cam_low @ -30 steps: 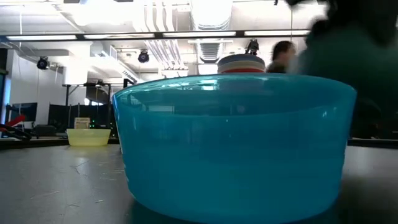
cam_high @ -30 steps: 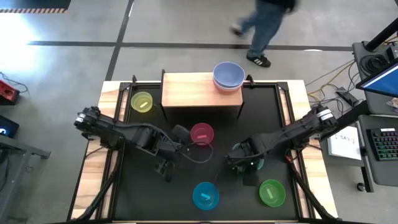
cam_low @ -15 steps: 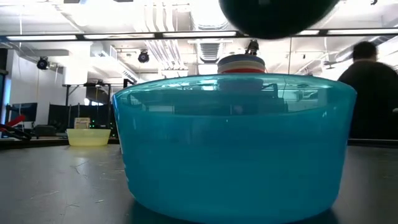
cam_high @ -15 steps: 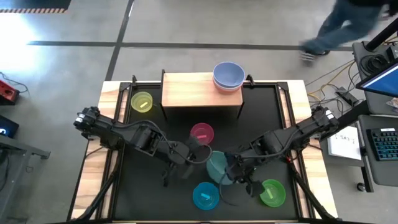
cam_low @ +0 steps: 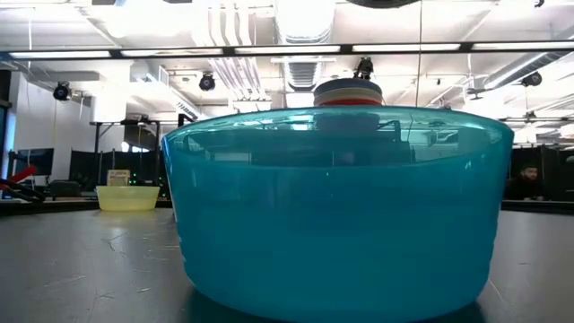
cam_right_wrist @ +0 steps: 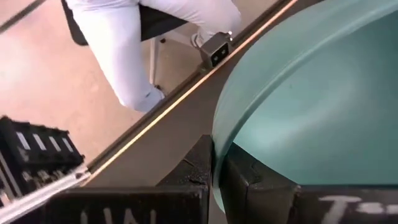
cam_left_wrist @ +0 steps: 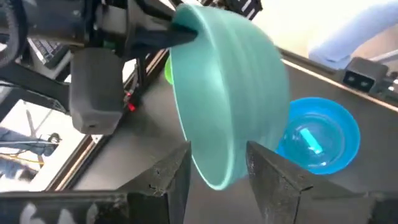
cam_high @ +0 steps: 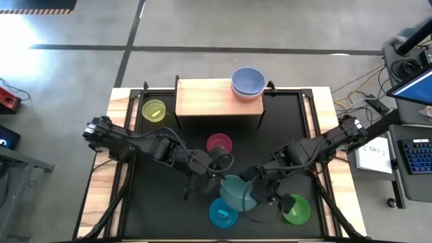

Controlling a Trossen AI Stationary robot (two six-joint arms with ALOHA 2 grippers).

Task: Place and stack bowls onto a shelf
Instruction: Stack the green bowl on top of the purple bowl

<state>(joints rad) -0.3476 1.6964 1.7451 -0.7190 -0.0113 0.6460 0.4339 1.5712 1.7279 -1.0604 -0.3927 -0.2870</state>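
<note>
The teal bowl (cam_high: 235, 191) hangs tipped on its edge above the table's near middle, just behind the bright blue bowl (cam_high: 223, 213). My right gripper (cam_high: 251, 191) is shut on it from the right. My left gripper (cam_high: 217, 179) is open; in the left wrist view its fingers stand on either side of the bowl's lower rim (cam_left_wrist: 214, 177). The shelf (cam_high: 209, 98) at the far edge carries a stack topped by the lavender-blue bowl (cam_high: 248, 82). The magenta bowl (cam_high: 219, 144), green bowl (cam_high: 295, 208) and yellow-green bowl (cam_high: 154, 111) rest on the tabletop. My right gripper pinches the teal bowl's rim (cam_right_wrist: 216, 140), with one finger (cam_right_wrist: 252, 180) inside the bowl and one (cam_right_wrist: 198, 167) outside. It comes roughly level from the table's right. The bowl is lifted clear and stands on edge. My left gripper: I cannot tell whether its fingers touch the bowl.
The bright blue bowl (cam_low: 332, 215) fills the low view; behind it stand the stack (cam_low: 347, 91) and the yellow-green bowl (cam_low: 127, 197). The green bowl sits just right of the right gripper. A desk with a keyboard (cam_high: 418, 155) stands right of the table.
My right gripper carried the teal bowl off the table's right middle, leftward and toward the near edge, lifting it and tipping it on edge. My left gripper swung right and nearer until its fingers straddled the bowl. A person walked away across the floor beyond the table.
</note>
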